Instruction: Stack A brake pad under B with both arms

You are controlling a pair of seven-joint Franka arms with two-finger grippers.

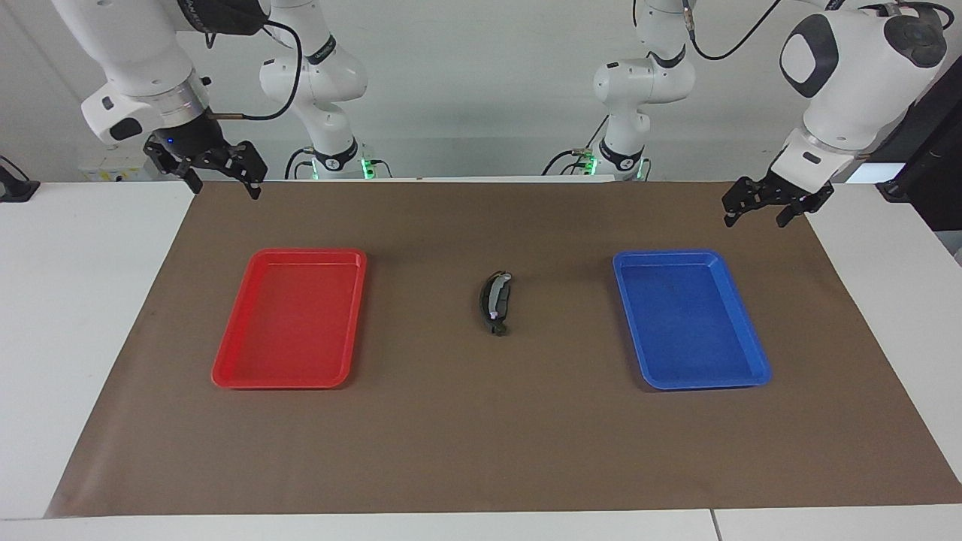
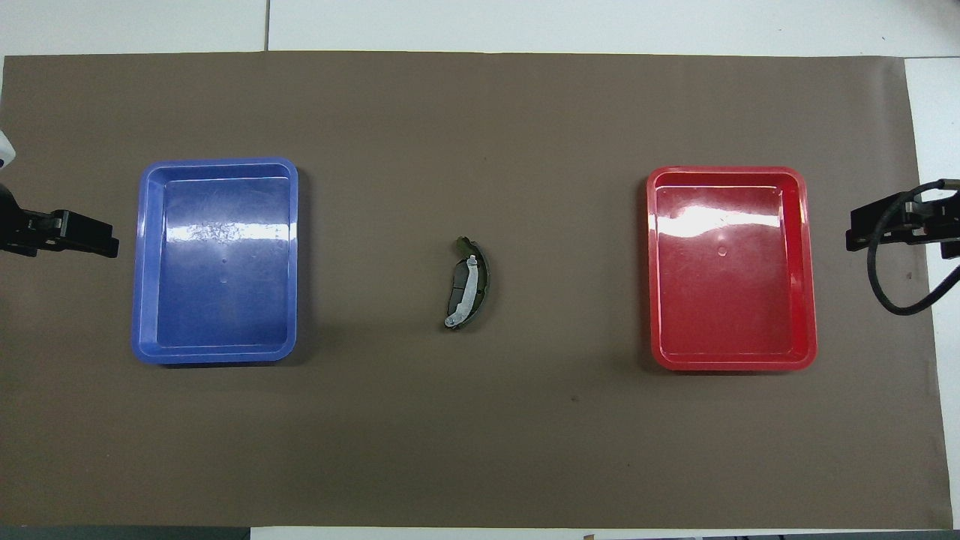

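The brake pieces lie together at the middle of the brown mat, between the two trays. B (image 2: 475, 271) is the longer dark crescent with a grey inner band and whitish spots near its ends; it also shows in the facing view (image 1: 494, 299). The A brake pad (image 2: 454, 295), short, plain and dark grey, shows at B's inner curve toward the left arm's end, and B's band overlaps its edge. My left gripper (image 1: 759, 213) is open and empty, raised over the mat's edge beside the blue tray. My right gripper (image 1: 223, 182) is open and empty, raised over the mat's edge near the red tray.
A blue tray (image 1: 740, 353) lies toward the left arm's end and a red tray (image 1: 229, 361) toward the right arm's end; neither holds anything. The brown mat (image 1: 481, 451) covers most of the white table.
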